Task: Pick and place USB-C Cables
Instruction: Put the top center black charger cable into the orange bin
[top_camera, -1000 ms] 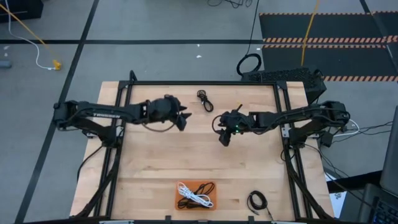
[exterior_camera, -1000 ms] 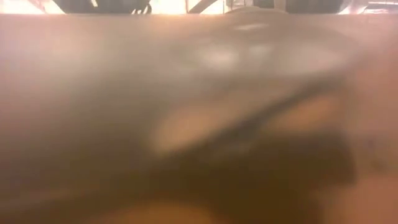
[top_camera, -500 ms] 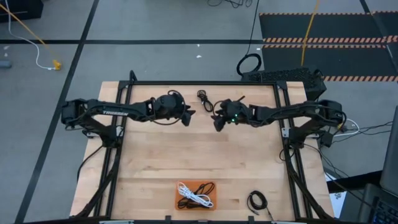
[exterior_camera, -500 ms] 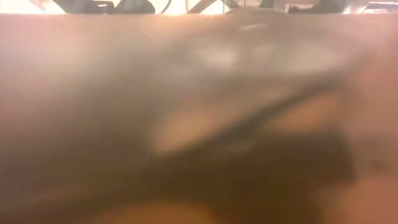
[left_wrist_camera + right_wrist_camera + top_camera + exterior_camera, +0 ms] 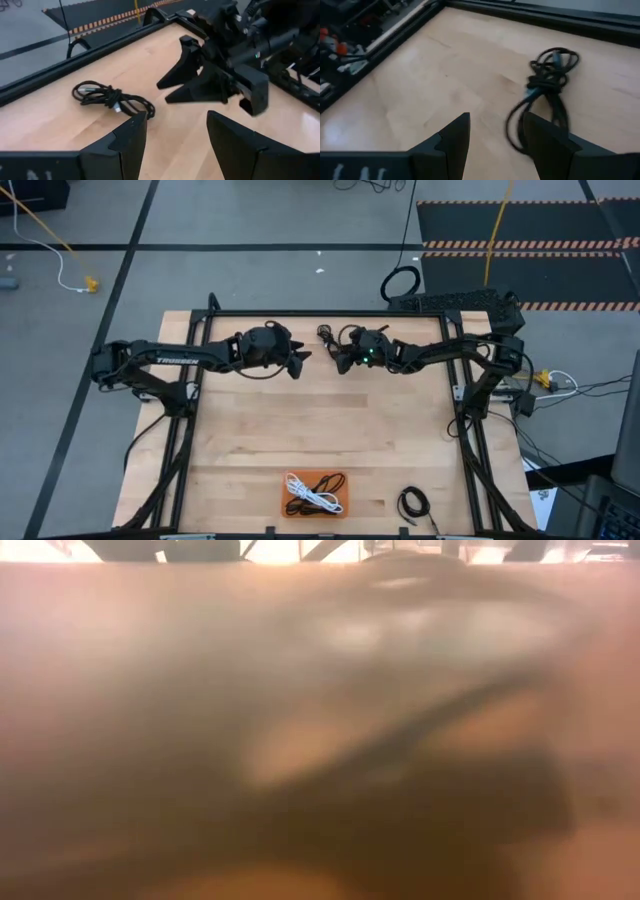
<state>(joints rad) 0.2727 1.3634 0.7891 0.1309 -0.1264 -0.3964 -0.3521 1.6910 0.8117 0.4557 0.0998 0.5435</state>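
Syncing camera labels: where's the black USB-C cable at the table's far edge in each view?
High: black USB-C cable between both grippers, by the far frame rail.
Low: not discernible.
Left wrist: cable beside that rail.
Right wrist: cable near the rail.

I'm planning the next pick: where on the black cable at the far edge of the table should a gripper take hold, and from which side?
Judging by its pose, grip the knotted middle of the black USB-C cable, where the strands bunch thickest. It lies flat on the wooden table, so come from above, fingers straddling the bundle. The open right gripper is nearest.
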